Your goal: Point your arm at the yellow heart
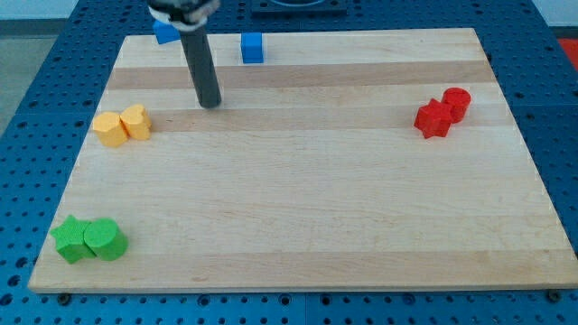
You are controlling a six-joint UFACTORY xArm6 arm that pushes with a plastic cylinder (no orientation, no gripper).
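My tip (210, 105) rests on the tabletop (298, 181), right of what seems the yellow heart (137, 121), not yet aimed; no hand is fitted.

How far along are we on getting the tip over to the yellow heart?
Done: my tip is on the board's upper left. In hand: it stands apart from the yellow pair, up and to their right. Left: closing onto the yellow heart, which touches the yellow hexagon.
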